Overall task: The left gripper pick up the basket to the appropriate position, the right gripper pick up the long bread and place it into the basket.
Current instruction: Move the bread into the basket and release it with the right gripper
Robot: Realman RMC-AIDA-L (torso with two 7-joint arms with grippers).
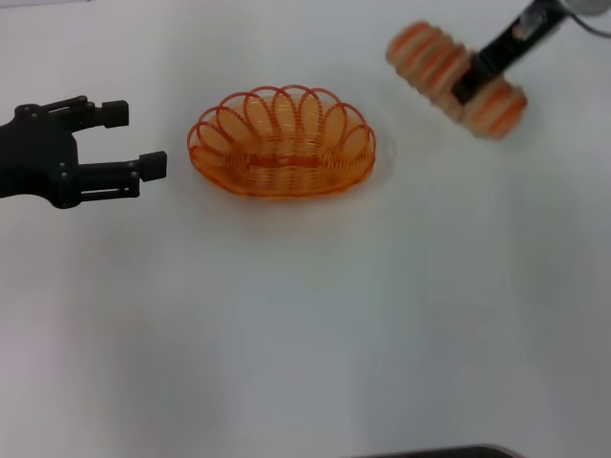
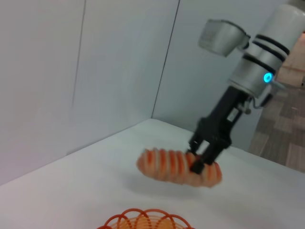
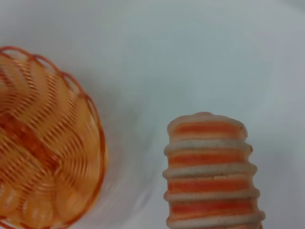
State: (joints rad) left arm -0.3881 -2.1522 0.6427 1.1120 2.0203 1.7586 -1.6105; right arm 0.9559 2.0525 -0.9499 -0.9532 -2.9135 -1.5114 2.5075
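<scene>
The orange wire basket [image 1: 282, 143] stands empty on the white table, centre-left; its rim shows in the left wrist view [image 2: 143, 218] and its side in the right wrist view [image 3: 45, 138]. My left gripper [image 1: 134, 139] is open, just left of the basket and apart from it. My right gripper [image 1: 470, 84] is shut on the long bread [image 1: 430, 59], holding it lifted at the far right, tilted, right of the basket. The left wrist view shows that gripper [image 2: 202, 157] clamped across the bread [image 2: 164, 164] above the table. The bread's striped end shows at the lower right of the right wrist view [image 3: 209, 171].
The white table [image 1: 305, 324] spreads in front of the basket. A dark edge [image 1: 449, 452] shows at the bottom of the head view. Grey wall panels [image 2: 95, 67] stand behind the table's far side.
</scene>
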